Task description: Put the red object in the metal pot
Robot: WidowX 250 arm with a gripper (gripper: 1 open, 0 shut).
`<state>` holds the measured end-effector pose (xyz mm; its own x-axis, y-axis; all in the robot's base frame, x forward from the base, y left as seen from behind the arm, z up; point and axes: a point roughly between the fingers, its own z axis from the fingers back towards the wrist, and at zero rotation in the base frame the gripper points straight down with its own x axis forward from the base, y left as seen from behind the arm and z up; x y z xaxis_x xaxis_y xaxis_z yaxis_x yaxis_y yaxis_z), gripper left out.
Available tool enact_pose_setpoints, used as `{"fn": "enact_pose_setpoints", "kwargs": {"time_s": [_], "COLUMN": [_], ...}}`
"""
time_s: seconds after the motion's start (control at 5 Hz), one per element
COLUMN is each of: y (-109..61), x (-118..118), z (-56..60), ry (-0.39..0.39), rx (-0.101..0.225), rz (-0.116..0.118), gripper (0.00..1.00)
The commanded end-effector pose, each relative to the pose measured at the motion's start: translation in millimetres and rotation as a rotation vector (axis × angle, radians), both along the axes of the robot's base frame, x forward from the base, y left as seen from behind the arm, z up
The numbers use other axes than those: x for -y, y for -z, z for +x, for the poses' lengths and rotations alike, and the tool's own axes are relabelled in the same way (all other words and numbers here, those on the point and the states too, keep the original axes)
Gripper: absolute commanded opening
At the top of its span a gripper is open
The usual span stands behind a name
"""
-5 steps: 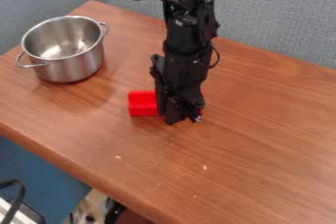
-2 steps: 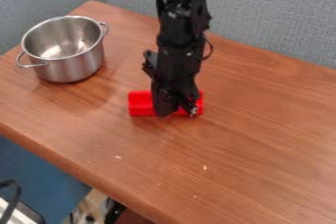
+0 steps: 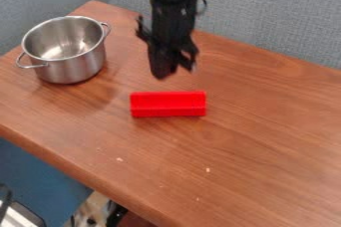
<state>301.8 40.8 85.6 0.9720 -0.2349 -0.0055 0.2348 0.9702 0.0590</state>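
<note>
The red object (image 3: 170, 104) is a long red block lying flat on the wooden table (image 3: 253, 141), near its middle. My gripper (image 3: 166, 72) hangs above and just behind it, pointing down, its dark fingers apart and clear of the block. Nothing shows between the fingers. The metal pot (image 3: 74, 67) stands upright at the table's far left, shiny and with nothing visible inside, well to the left of both gripper and block.
The table's front edge runs diagonally from the left down to the lower right, with a drop to the floor beyond it. A grey-blue wall stands behind the table.
The gripper was down at the block with its fingers over it; it has risen and shifted back and slightly left. The block stayed on the table and now shows in full.
</note>
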Motion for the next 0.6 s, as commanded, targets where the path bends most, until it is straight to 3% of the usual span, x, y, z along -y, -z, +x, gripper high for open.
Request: {"fn": "enact_pose_setpoints", "kwargs": {"time_s": [0.0, 0.4], "y": [-24.8, -11.9], "x": [-15, -2], "z": [6.6, -6.4], "ry": [-0.048, 0.058], "rx": [0.076, 0.040], "rz": [-0.015, -0.050], "gripper": [1.00, 1.00]}}
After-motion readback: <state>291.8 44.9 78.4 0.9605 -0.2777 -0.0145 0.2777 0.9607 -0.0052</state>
